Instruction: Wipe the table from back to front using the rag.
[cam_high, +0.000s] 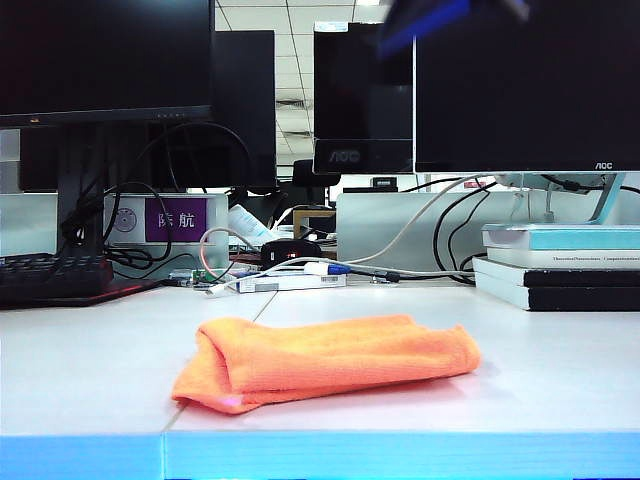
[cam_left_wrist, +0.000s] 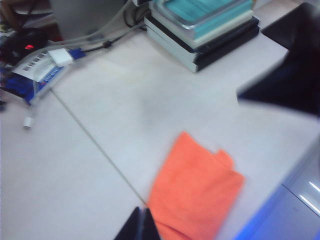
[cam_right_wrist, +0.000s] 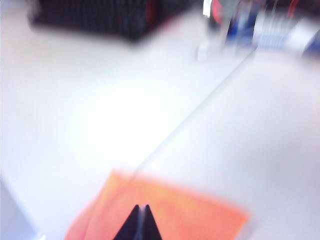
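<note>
While the rumpled bright orange microfibre rag (cam_high: 325, 360) lies near the light blue front edge of the white bench (cam_high: 90, 370), bare top surrounds it – stacked books (cam_high: 560, 265) and cables sit well back. Left gripper (cam_left_wrist: 141, 225) and right gripper (cam_right_wrist: 140, 224) hang above the rag – fingers together on both, nothing held.

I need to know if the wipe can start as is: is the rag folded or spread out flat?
Folded. The rag lies doubled over on the table, with a rounded fold and layered edges showing.
</note>
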